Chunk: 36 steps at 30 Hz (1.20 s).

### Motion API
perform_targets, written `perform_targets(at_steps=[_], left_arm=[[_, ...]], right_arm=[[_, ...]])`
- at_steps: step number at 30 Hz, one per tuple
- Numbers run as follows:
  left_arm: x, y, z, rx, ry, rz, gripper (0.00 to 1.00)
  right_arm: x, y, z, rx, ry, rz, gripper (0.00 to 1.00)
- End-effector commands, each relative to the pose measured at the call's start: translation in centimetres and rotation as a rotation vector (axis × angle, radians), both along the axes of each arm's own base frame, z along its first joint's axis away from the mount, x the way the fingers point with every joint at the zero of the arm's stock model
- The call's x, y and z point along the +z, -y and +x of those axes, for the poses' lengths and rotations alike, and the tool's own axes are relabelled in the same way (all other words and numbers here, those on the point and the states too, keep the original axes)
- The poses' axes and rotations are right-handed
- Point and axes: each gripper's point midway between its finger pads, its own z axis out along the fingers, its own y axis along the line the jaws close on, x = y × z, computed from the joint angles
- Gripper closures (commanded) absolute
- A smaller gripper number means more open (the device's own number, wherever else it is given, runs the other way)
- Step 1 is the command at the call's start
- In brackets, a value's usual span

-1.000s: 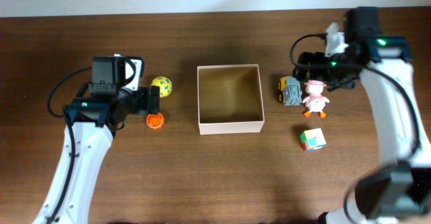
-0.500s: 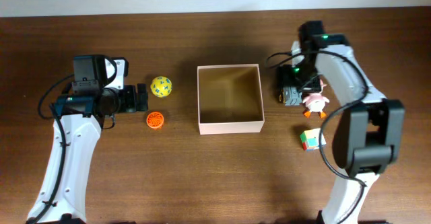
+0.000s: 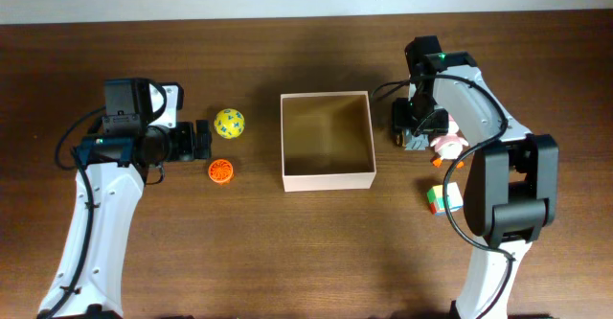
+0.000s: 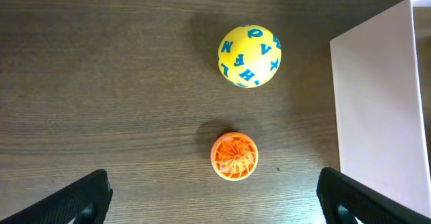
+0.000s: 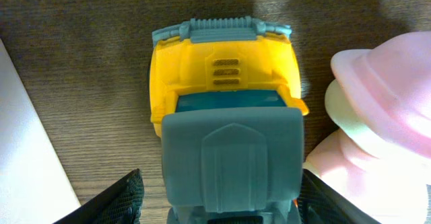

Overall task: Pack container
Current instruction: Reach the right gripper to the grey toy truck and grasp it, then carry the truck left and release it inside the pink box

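The container (image 3: 328, 179) is a square, open, white-walled box with a tan inside, at the table's middle; nothing shows in it. Its wall also shows in the left wrist view (image 4: 377, 103) and the right wrist view (image 5: 20, 157). My right gripper (image 3: 414, 125) is open and low over a yellow and grey toy truck (image 3: 410, 139), with one finger on each side of the truck (image 5: 229, 136). A pink and white duck toy (image 3: 447, 145) touches the truck's right side (image 5: 377, 109). My left gripper (image 3: 203, 140) is open and empty, left of a yellow letter ball (image 4: 248, 56) and an orange ball (image 4: 234, 156).
A multicoloured cube (image 3: 444, 199) lies on the table in front of the duck. The yellow ball (image 3: 229, 123) and the orange ball (image 3: 221, 171) lie left of the container. The table's far edge meets a white wall.
My right gripper has moved left and down from behind the duck until it straddles the truck. My left gripper has drawn back a little to the left, away from the balls.
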Motion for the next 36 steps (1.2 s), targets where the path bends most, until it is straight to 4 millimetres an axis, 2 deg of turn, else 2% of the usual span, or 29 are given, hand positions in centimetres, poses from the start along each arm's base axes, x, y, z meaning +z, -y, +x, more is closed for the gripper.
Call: perform_targets(at_steps=[1, 5, 10, 17, 21, 24, 28, 32, 34, 36], left_arm=[[0.6, 0.1, 0.3, 0.004, 0.015, -0.019, 0.01], [0.6, 0.1, 0.3, 0.004, 0.015, -0.019, 0.01], [0.6, 0.1, 0.3, 0.003, 0.015, -0.019, 0.01], [0.6, 0.1, 0.3, 0.004, 0.015, -0.019, 0.01], [0.6, 0.1, 0.3, 0.004, 0.015, -0.019, 0.01], [0.6, 0.1, 0.3, 0.004, 0.015, -0.019, 0.01], [0.6, 0.1, 0.3, 0.004, 0.015, -0.019, 0.01], [0.7, 0.1, 0.3, 0.004, 0.016, -0.019, 0.01], [0.6, 0.1, 0.3, 0.004, 0.015, -0.019, 0.01], [0.6, 0.1, 0.3, 0.004, 0.015, -0.019, 0.01]], right_arm=[[0.0, 0.4, 0.3, -0.015, 0.008, -0.021, 0.35], [0.0, 0.4, 0.3, -0.015, 0.007, -0.021, 0.41], [-0.2, 0.5, 0.1, -0.015, 0.000, -0.023, 0.43], [-0.6, 1.0, -0.2, -0.033, -0.009, -0.024, 0.59], [0.8, 1.1, 0.0, -0.034, 0.021, -0.027, 0.62], [3.8, 0.5, 0.6, -0.023, 0.092, -0.019, 0.63], [10.1, -1.4, 0.6, 0.019, 0.218, 0.001, 0.68], [16.8, -4.3, -0.9, 0.068, 0.349, 0.038, 0.76], [19.0, -5.9, -1.9, 0.079, 0.404, 0.065, 0.77], [20.5, -7.6, -2.8, 0.098, 0.438, 0.091, 0.77]])
